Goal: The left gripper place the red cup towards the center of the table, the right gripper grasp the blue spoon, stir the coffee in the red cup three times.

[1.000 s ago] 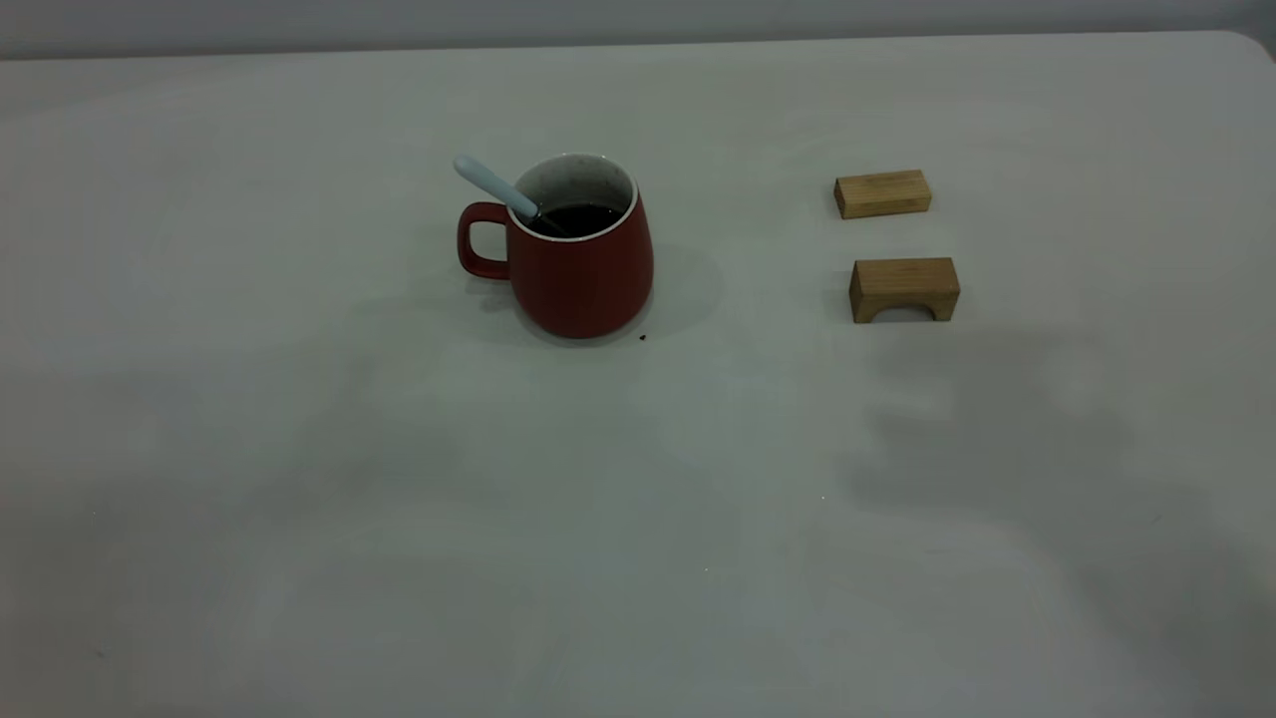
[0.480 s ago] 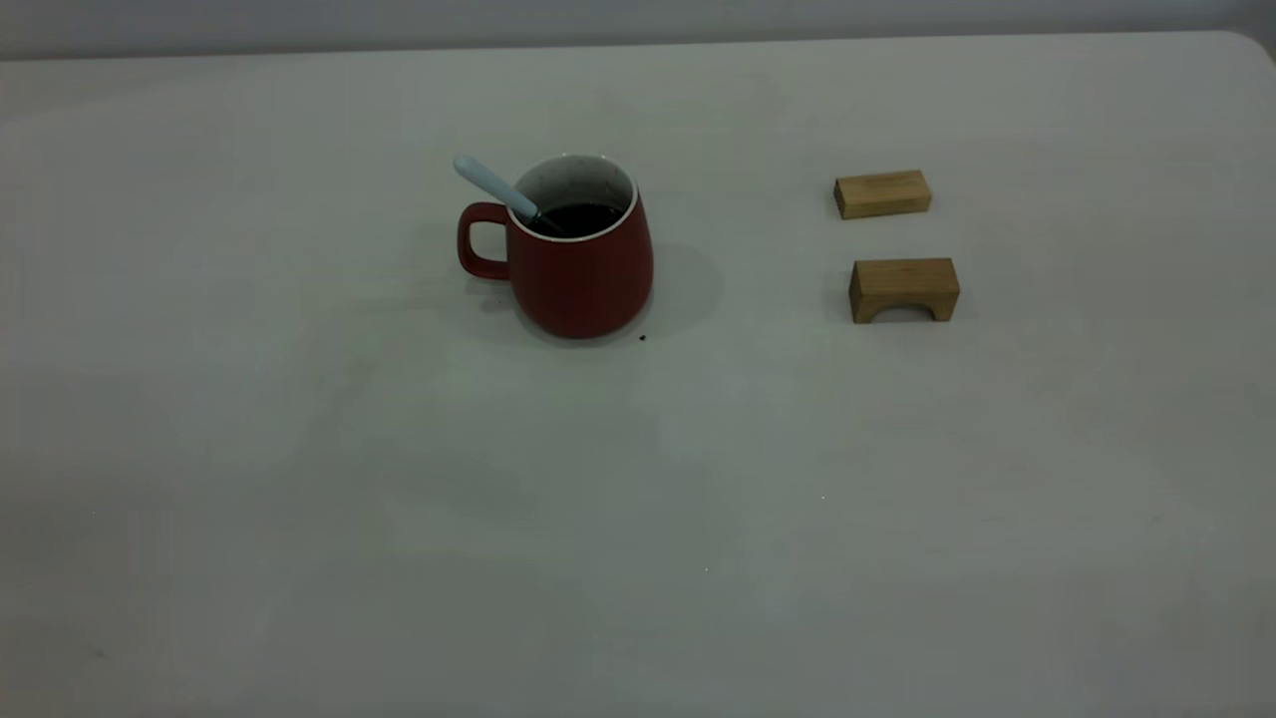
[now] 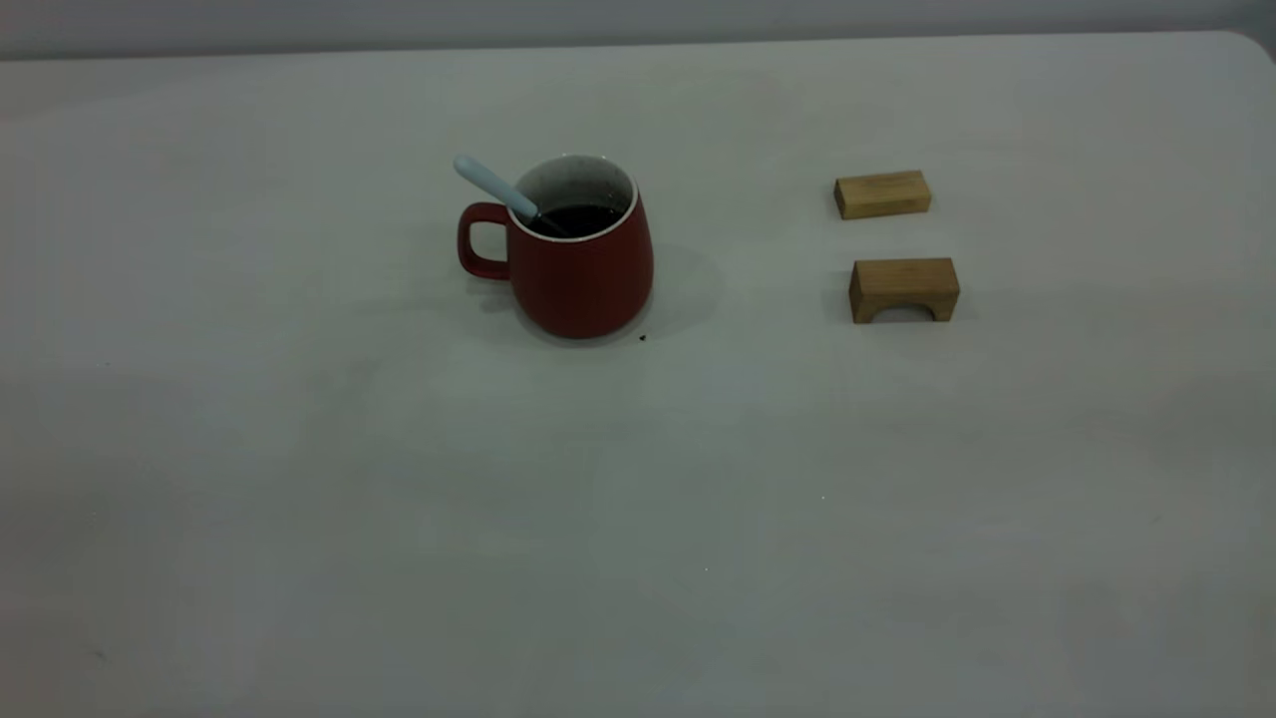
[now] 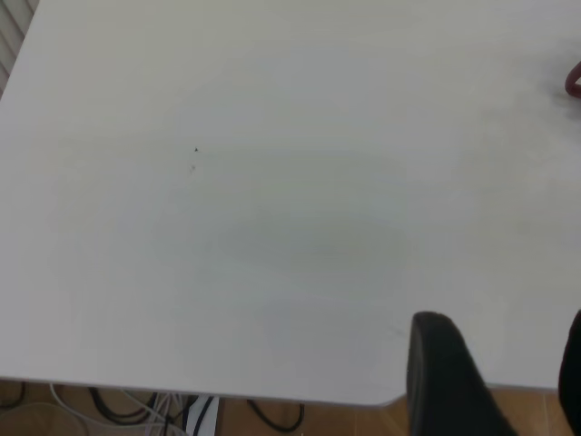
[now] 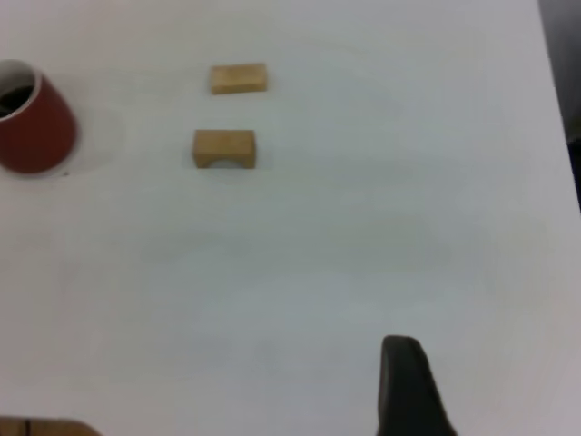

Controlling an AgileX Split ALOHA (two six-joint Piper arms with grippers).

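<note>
The red cup (image 3: 583, 269) stands upright left of the table's (image 3: 638, 519) middle, its handle pointing left. Dark coffee (image 3: 583, 217) fills it. The blue spoon (image 3: 493, 184) leans in the cup, handle sticking out over the rim above the cup's handle. Neither arm shows in the exterior view. My left gripper (image 4: 504, 363) hangs open over the table's near edge, far from the cup, whose red edge (image 4: 574, 80) just shows. My right gripper (image 5: 495, 372) is open above bare table, with one finger (image 5: 404, 381) in view and the cup (image 5: 32, 127) far off.
Two wooden blocks lie right of the cup: a plain one (image 3: 882, 193) farther back and an arched one (image 3: 903, 289) nearer. The right wrist view shows both, plain (image 5: 238, 78) and arched (image 5: 223, 148). Cables (image 4: 136, 413) lie on the floor beyond the table's edge.
A dark shadow over the table's near right side has faded away. The cup, the spoon and the blocks have not moved.
</note>
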